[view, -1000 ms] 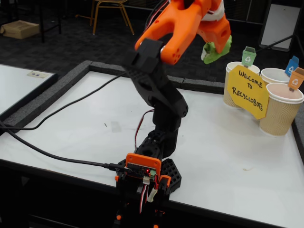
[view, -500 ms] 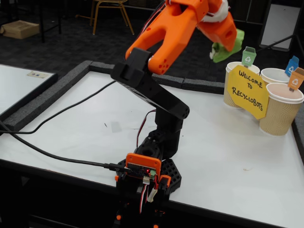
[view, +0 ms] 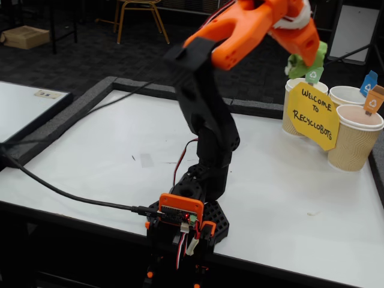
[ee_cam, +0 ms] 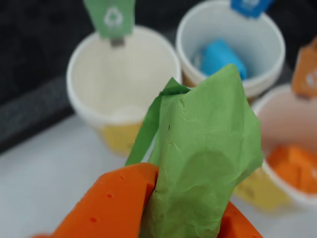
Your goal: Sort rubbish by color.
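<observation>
- Above the cup with the green tag [view: 314, 73], at the far right of the white table [view: 120, 162] in the fixed view, the gripper [view: 307, 60] hangs in the air with the green paper lump [view: 305, 62] between its fingers.
- In the wrist view the two orange fingers [ee_cam: 111, 206] are closed tightly on the lower part of the green paper lump [ee_cam: 203, 158]; the upper part of the lump stands free above them and points toward the cups.
- The lump is not inside any cup. It is held over the near rim of the green-tag cup [ee_cam: 121, 82], whose inside looks empty in the wrist view.
- To the right of this cup in the wrist view stands the cup with the blue tag [ee_cam: 230, 44], and the light blue lump [ee_cam: 218, 55] lies inside it.
- Further right and nearer to the camera is the cup with the orange tag [ee_cam: 277, 144]; the orange lump [ee_cam: 292, 166] lies on its bottom.
- In the fixed view the three cups stand close together, and a yellow sign [view: 312, 114] with the words "Welcome to Recyclobots" leans in front of the green-tag cup.
- The arm base [view: 189, 225] is clamped at the near edge of the table, well apart from the cups, and a black cable [view: 60, 192] runs from it to the left.
</observation>
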